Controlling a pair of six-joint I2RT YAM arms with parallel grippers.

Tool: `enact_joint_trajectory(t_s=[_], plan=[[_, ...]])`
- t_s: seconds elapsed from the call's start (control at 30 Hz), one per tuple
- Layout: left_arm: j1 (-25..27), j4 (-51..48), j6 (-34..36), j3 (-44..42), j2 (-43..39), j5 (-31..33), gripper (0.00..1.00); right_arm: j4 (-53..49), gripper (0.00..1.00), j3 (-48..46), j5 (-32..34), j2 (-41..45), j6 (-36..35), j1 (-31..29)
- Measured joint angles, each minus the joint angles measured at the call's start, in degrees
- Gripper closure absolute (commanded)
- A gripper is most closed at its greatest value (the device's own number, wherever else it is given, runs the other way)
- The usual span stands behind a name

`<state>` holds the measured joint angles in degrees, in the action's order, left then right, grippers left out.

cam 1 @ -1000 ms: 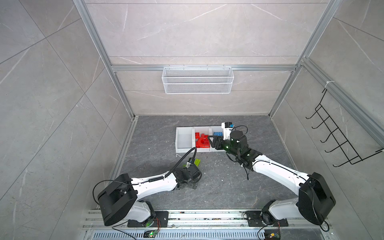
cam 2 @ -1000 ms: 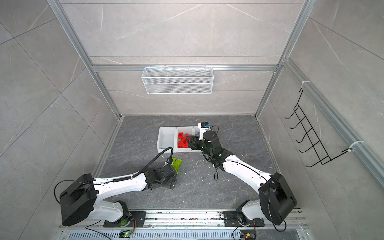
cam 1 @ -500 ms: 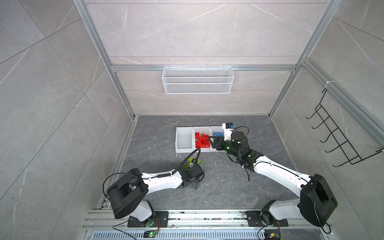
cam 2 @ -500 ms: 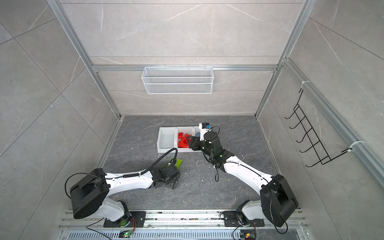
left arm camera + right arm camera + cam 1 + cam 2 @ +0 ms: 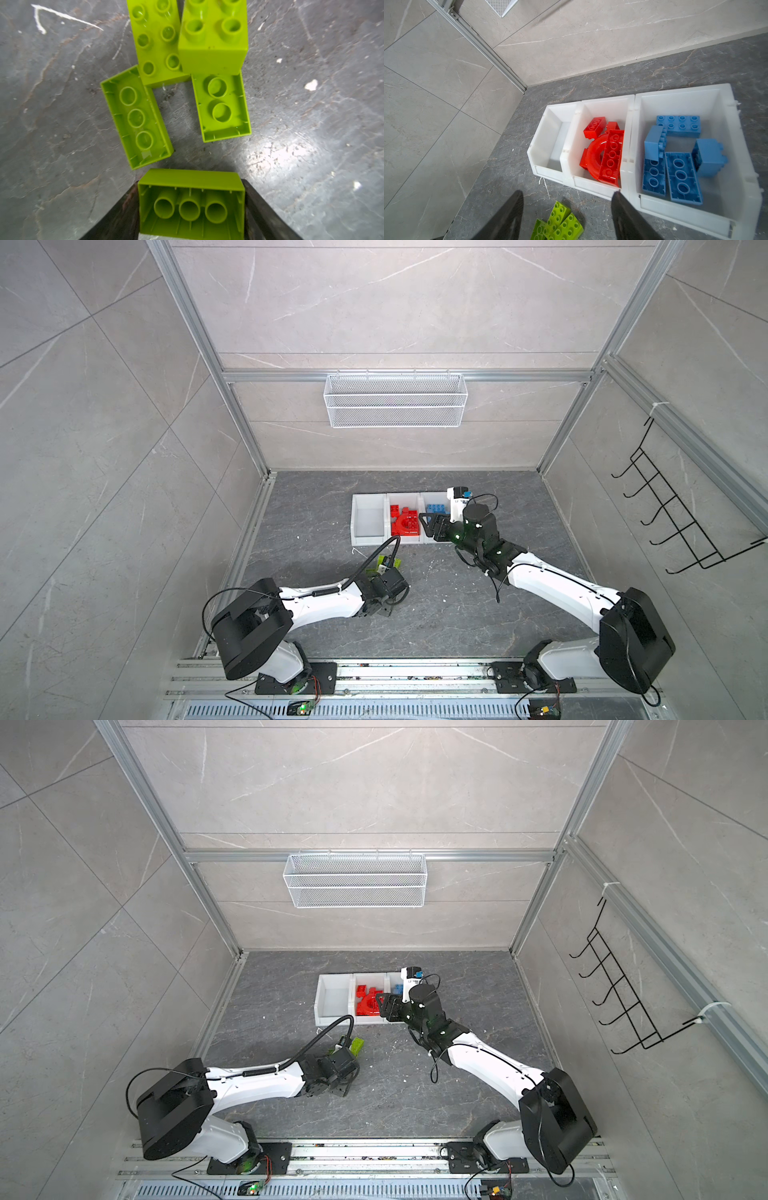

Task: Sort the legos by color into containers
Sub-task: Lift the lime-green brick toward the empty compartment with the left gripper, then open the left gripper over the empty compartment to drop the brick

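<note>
Red legos [image 5: 604,153] in middle bin [image 5: 604,100], blue legos [image 5: 679,174] in end bin [image 5: 683,89]

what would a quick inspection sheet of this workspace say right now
surface: dark stone-look floor, scratched and flecked white
job's things: three white bins in a row, one empty, red legos in the middle one, blue legos in the third; four green legos loose on the floor
clutter: nothing seen
end effectors: left end effector closed on a fifth green brick; right end effector open, empty, near the bins
cables: black cable loops up from the left arm
surroundings: wire basket on the back wall, black hook rack on a side wall
</note>
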<state>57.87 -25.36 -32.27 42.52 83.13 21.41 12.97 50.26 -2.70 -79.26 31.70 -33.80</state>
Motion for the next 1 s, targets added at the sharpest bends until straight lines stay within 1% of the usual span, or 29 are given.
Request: enact_joint_trajectory(t_s=[0.27, 0.33, 0.37, 0.43, 0.57, 0.63, 0.73, 1.0], plan=[[-0.1, -5.5, 0.1, 2.8, -7.2, 1.6, 0.32, 0.5, 0.3, -0.7, 0.3, 0.7, 0.0, 0.3], [-0.8, -6.3, 1.5, 4.7, -7.9, 2.0, 0.32, 1.0, 0.24, -1.1, 0.4, 0.8, 0.2, 0.5], [-1.4, -6.4, 2.4, 5.9, -7.9, 2.1, 0.32, 1.3, 0.24, -1.3, 0.5, 0.8, 0.5, 0.6], [-3.9, -6.3, 4.4, 8.5, -7.9, 1.8, 0.32, 2.8, 0.23, -2.8, 1.0, 1.1, 1.0, 1.0], [-11.5, -5.0, 8.7, 12.2, -7.9, -0.3, 0.32, 6.0, 0.19, -6.4, 1.7, 2.8, 1.1, 1.7], [-15.4, -4.5, 10.6, 13.3, -7.6, -2.1, 0.32, 7.6, 0.19, -7.8, 1.8, 3.9, 0.3, 1.8], [-19.5, -4.2, 13.3, 15.6, -5.8, -3.9, 0.32, 10.3, 0.18, -9.4, 1.3, 5.8, -1.8, 1.8], [-23.4, -0.5, 19.6, 22.9, 5.3, -7.0, 0.32, 19.6, 0.16, -16.3, 0.8, 10.7, -5.1, 1.8]])
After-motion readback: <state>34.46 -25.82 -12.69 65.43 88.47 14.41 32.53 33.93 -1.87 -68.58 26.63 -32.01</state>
